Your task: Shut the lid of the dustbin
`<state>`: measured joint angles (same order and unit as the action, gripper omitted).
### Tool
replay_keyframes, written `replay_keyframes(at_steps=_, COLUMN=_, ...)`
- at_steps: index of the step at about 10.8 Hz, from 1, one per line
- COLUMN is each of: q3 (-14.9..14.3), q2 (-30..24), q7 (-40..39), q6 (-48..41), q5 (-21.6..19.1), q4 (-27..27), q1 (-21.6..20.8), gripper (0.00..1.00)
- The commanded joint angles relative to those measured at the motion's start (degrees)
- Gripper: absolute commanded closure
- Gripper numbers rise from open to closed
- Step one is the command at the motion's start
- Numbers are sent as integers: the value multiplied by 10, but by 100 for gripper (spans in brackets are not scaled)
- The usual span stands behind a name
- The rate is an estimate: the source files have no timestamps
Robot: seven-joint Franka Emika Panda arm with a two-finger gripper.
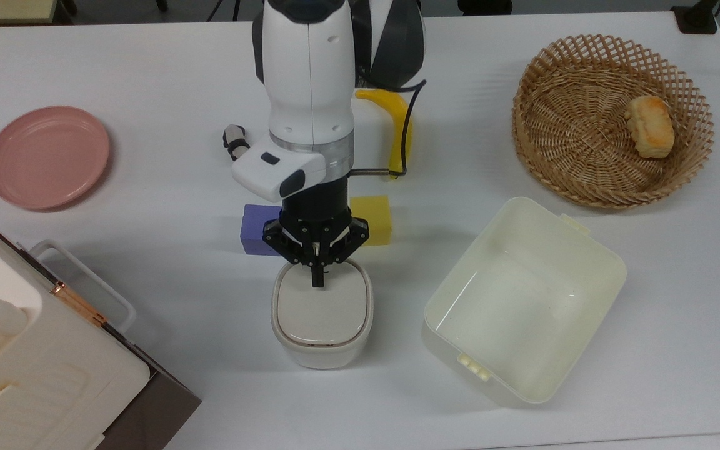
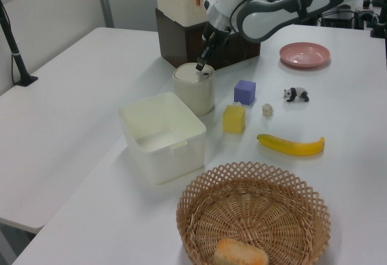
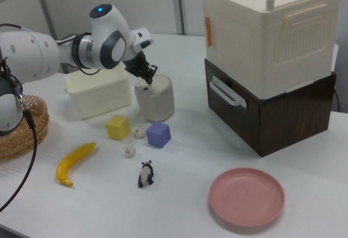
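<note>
The small off-white dustbin [image 1: 319, 351] stands on the white table, in front of the arm in the top view. Its beige-grey lid [image 1: 322, 309] lies flat inside the bin's rim. My gripper [image 1: 317, 278] points down with its fingers shut together and nothing between them. Their tips are at the lid's edge nearest the arm. In the left view the gripper [image 2: 201, 66] hangs just over the lid [image 2: 191, 70] of the dustbin [image 2: 193, 94]. In the right view the gripper [image 3: 148, 79] is at the top of the dustbin [image 3: 155, 103].
A purple cube [image 1: 254, 232] and a yellow cube [image 1: 375, 219] sit just behind the bin. A cream tub [image 1: 591, 250] stands to the top view's right, a wicker basket [image 1: 585, 181] beyond it. There is also a banana [image 1: 394, 115], a panda toy [image 1: 235, 140], a pink plate [image 1: 47, 156] and a big white appliance [image 1: 22, 362].
</note>
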<state>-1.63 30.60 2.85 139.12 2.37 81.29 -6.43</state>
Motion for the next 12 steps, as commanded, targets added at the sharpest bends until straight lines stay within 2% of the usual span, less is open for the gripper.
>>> replay_keyframes(at_steps=1, q3=-4, q2=-52, q7=-9, q6=-78, q5=-4, q4=12, q1=-7, gripper=100)
replay_keyframes(at_steps=5, q3=-4, q2=-119, q7=-3, q6=-255, q5=-2, q4=17, q1=-12, gripper=100)
replay_keyframes(at_steps=8, q3=-4, q2=-165, q7=-1, q6=-383, q5=9, q4=19, q1=-19, gripper=92)
replay_keyframes(at_steps=10, q3=-3, q2=-187, q7=-6, q6=-434, q5=10, q4=26, q1=-23, gripper=74)
replay_keyframes(at_steps=11, q3=-4, q2=-200, q7=-5, q6=-438, q5=11, q4=39, q1=-33, gripper=53)
replay_keyframes(at_steps=12, q3=-4, q2=-211, q7=-5, q6=-438, q5=11, q4=53, q1=-33, gripper=22)
